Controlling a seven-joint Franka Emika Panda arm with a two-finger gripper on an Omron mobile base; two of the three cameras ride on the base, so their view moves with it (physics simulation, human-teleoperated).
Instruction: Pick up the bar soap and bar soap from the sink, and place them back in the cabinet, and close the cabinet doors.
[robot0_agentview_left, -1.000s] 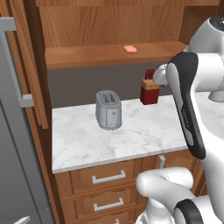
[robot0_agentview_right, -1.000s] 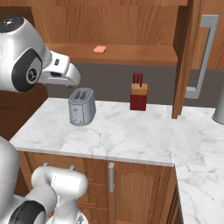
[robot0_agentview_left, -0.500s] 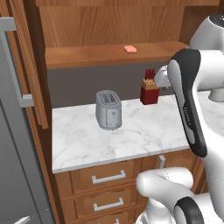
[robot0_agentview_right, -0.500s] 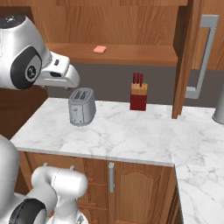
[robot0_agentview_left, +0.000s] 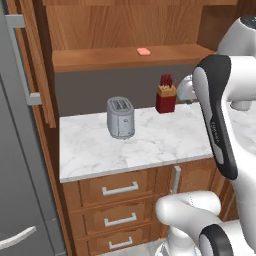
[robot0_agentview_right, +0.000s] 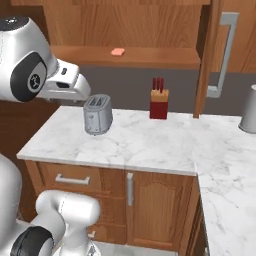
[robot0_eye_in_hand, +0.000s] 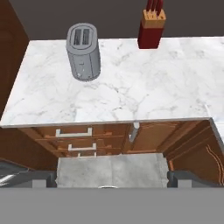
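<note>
Evidently mid-task, with one bar soap (robot0_agentview_left: 143, 51) lying flat on the shelf (robot0_agentview_left: 100, 59) of the cabinet (robot0_agentview_left: 115, 22), in the upper middle of the left base view and upper left of centre in the right base view (robot0_agentview_right: 118, 51). Long axis running left to right across the frame, roughly along the shelf's front edge; too small to tell any finer tilt. No sign of the other bar or the sink from here.

Gripper (robot0_eye_in_hand: 113, 178) looking down over the desk (robot0_eye_in_hand: 131, 92), with its fingers (robot0_eye_in_hand: 178, 176) spread wide at the lower corners of the hand view and nothing between them.

Most likely next: fetching the other bar from the sink. To do that well:
- Swing away high enough to clear the toaster (robot0_agentview_left: 120, 117) and the knife block (robot0_agentview_left: 165, 95) on the desk.
- Come straight down over the bar and close across its short width, not its length, since a flat, low bar gives little to grip.
- Set it beside the first on the shelf, apart, not stacked.
- Mind the open cabinet door (robot0_agentview_right: 215, 55) at the right of the right base view; leave both doors until both bars are in.
</note>
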